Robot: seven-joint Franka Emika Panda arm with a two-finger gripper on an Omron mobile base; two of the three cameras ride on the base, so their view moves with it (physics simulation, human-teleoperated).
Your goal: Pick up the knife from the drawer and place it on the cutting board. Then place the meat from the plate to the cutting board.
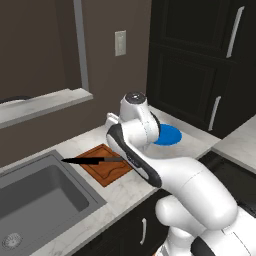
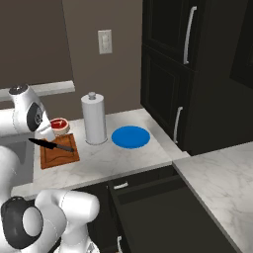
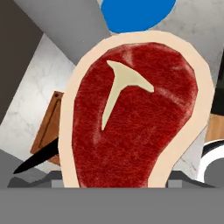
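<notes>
Pinching the meat (image 2: 59,125) over the cutting board (image 2: 58,152), gripper (image 2: 51,132) beside paper towel roll (image 2: 94,120), knife (image 2: 52,145) below.

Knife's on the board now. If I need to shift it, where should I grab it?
Probably the handle end of the knife, resting over the board. Come from straight above, jaws across its width: it lies flat, and the pointed blade aims at the sink.

Flat, even rendered light, faint shadows, sharp focus throughout.
</notes>
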